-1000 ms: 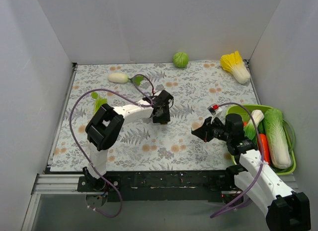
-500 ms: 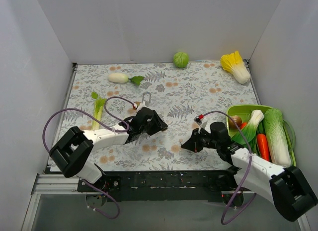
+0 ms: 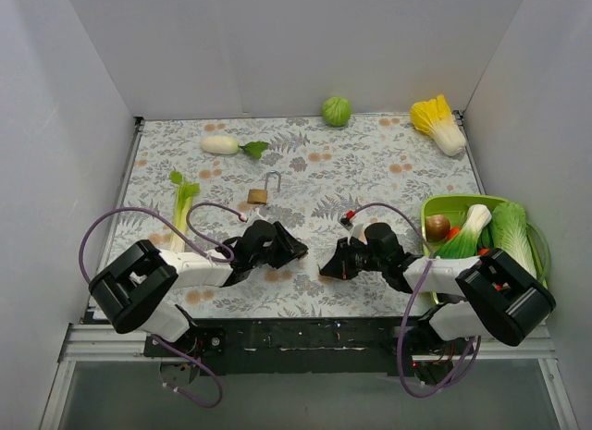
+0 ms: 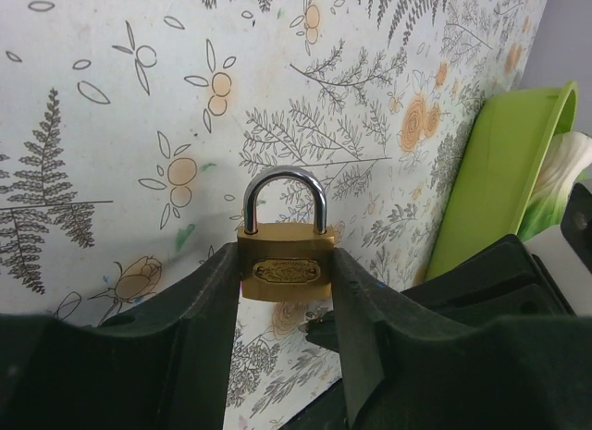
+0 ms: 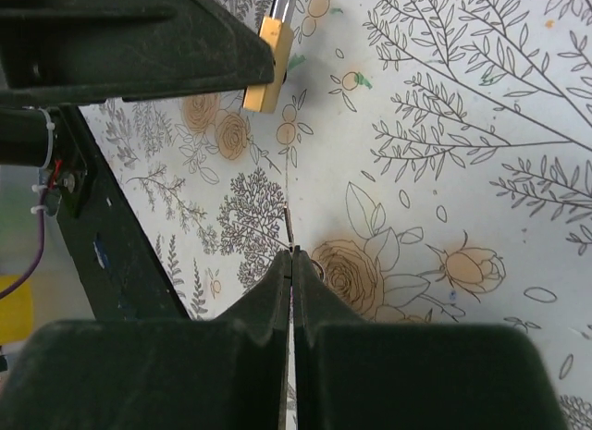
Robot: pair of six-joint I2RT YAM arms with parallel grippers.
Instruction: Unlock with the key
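Observation:
My left gripper (image 4: 284, 275) is shut on a brass padlock (image 4: 284, 262), gripping its body by the sides, with the steel shackle closed and pointing away from me. The padlock also shows in the right wrist view (image 5: 269, 51). My right gripper (image 5: 292, 256) is shut on a thin key (image 5: 290, 228). Its blade sticks out from the fingertips and stands a short way from the padlock's underside. In the top view the left gripper (image 3: 296, 250) and right gripper (image 3: 326, 267) face each other tip to tip at the near middle of the table.
A second brass padlock (image 3: 261, 195) with a raised shackle lies on the mat behind the grippers. A green basket (image 3: 453, 202) of vegetables stands at the right. A cabbage (image 3: 337, 110), a yellow napa (image 3: 439, 123), a daikon (image 3: 220, 144) and a leafy stalk (image 3: 183, 201) lie around.
Both arms have drawn back toward the near edge and come together in the middle. The left forearm has uncovered the second padlock. The right gripper has moved left.

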